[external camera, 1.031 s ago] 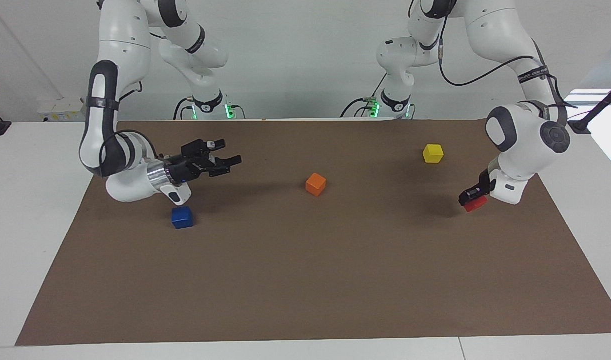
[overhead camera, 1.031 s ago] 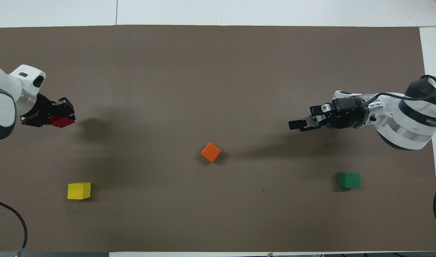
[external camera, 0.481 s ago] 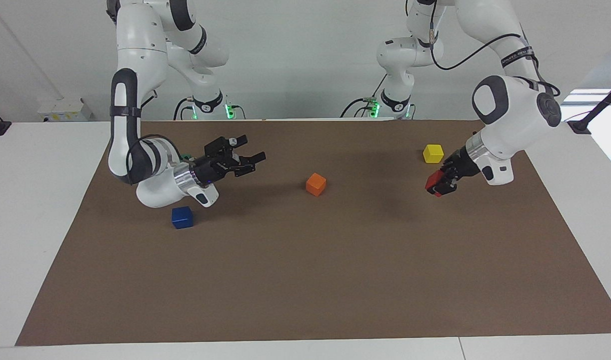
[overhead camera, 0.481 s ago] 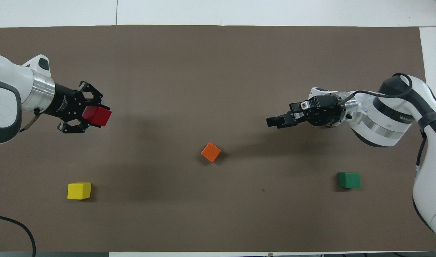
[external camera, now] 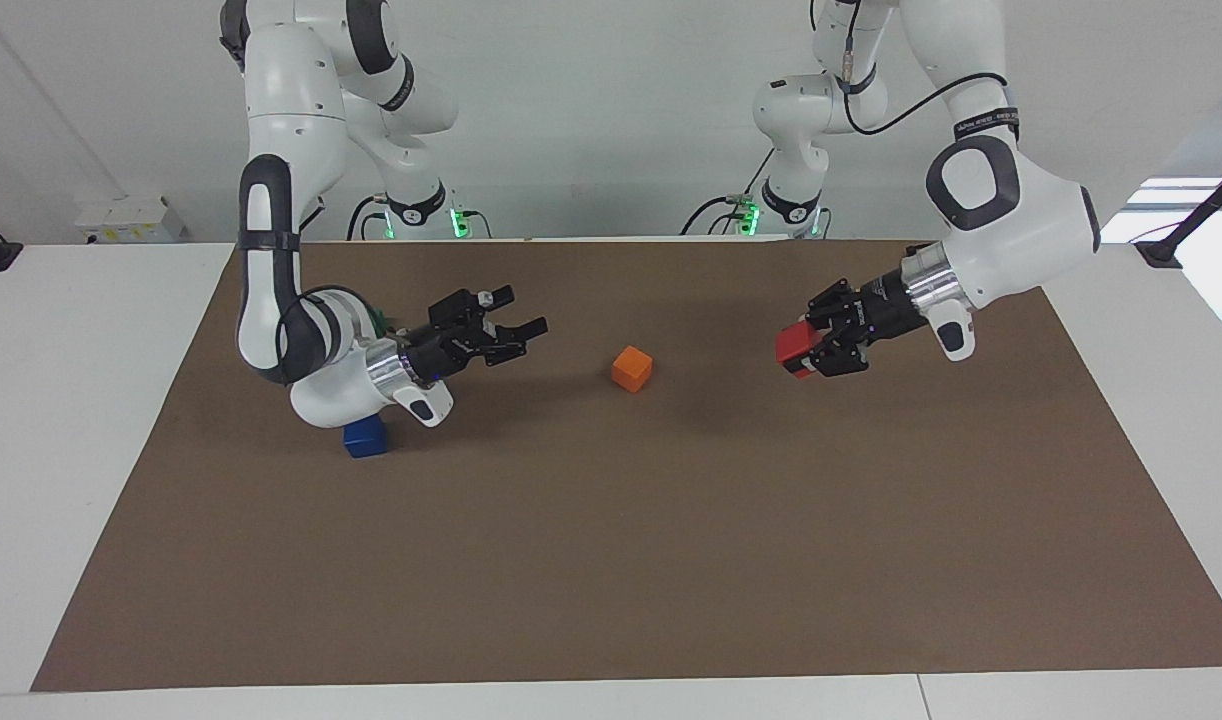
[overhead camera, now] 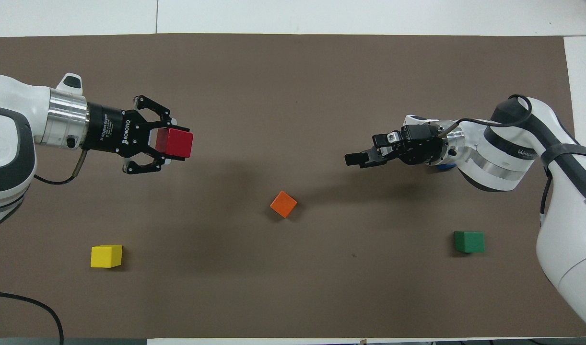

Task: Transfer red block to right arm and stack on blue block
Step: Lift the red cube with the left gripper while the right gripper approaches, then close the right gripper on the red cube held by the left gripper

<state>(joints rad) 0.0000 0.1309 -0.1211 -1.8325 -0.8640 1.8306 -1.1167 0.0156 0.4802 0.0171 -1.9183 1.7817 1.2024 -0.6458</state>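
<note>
A white table point(external camera: 71, 420) is covered across most of its top by a brown mat point(external camera: 611, 560), and a plain pale wall is seen at the robots' end of it. No containers are seen; only loose cubes are laid on the mat. An orange block point(external camera: 632, 368) is set near the middle, a yellow block point(overhead camera: 106, 256) toward the left arm's end and a green block point(overhead camera: 469, 241) toward the right arm's end, both of these nearer to the robots than the orange one.

The red block point(external camera: 794, 346) is pinched between the fingers of the left gripper point(external camera: 819, 345), which is held in the air over bare mat between the orange block and the left arm's end of the table. The right gripper point(external camera: 516, 335) is held in the air over the mat toward the right arm's end, pointed across toward the left arm's side, with its fingers spread apart and nothing between them.

The blue block point(external camera: 365, 438) is rested on the mat and is partly covered by the wrist of the right arm point(external camera: 341, 370); from overhead only a sliver of it is made out under that wrist. The yellow block is hidden by the left arm in the facing view, and only a trace of green is made out there at the right arm's forearm.
</note>
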